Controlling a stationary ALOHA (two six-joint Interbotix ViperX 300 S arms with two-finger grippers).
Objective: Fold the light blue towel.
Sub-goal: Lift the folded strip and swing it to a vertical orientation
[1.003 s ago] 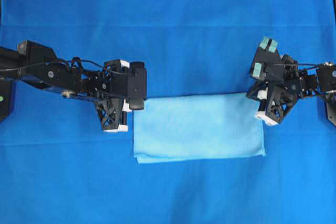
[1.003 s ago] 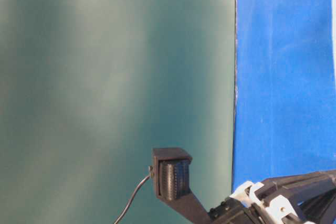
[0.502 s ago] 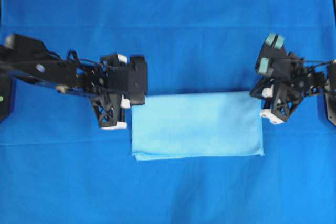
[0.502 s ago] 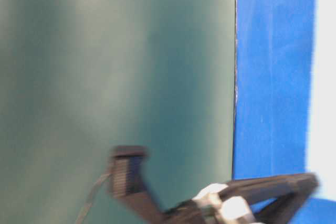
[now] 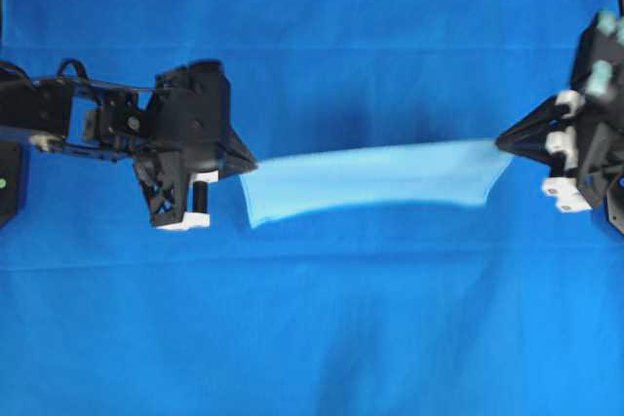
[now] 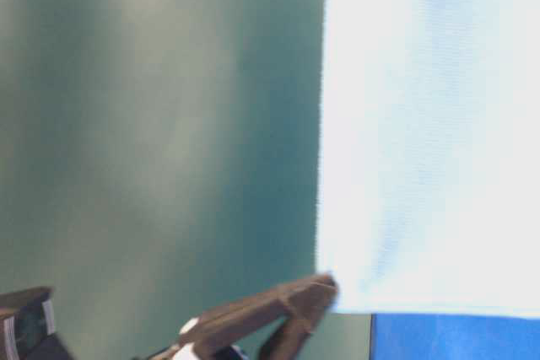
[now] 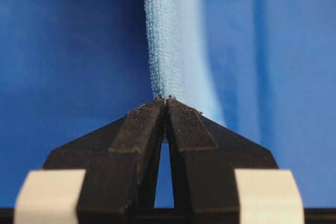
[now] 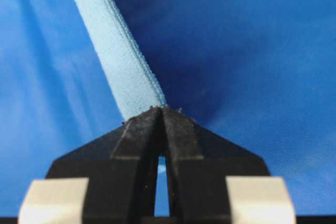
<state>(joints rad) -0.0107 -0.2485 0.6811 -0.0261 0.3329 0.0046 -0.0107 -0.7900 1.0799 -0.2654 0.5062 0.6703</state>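
Tabletop (image 5: 312,338) under royal-blue cover. Towel (image 5: 375,180) lifted, stretched between grippers, nearly straight mid-span. Left gripper (image 5: 244,160) pinched shut on left edge; right gripper (image 5: 503,143) pinched shut on right edge. Risk: thin-edge grips slip under tension; uneven lowering skews fold.

A royal-blue covering (image 5: 322,338) lay spread over the table — flat across the whole overhead view, with a faint horizontal crease near its far edge. In the table-level view a dull teal-green wall (image 6: 152,124) filled the left side — plain and blurred — with a strip of the blue covering at bottom right.
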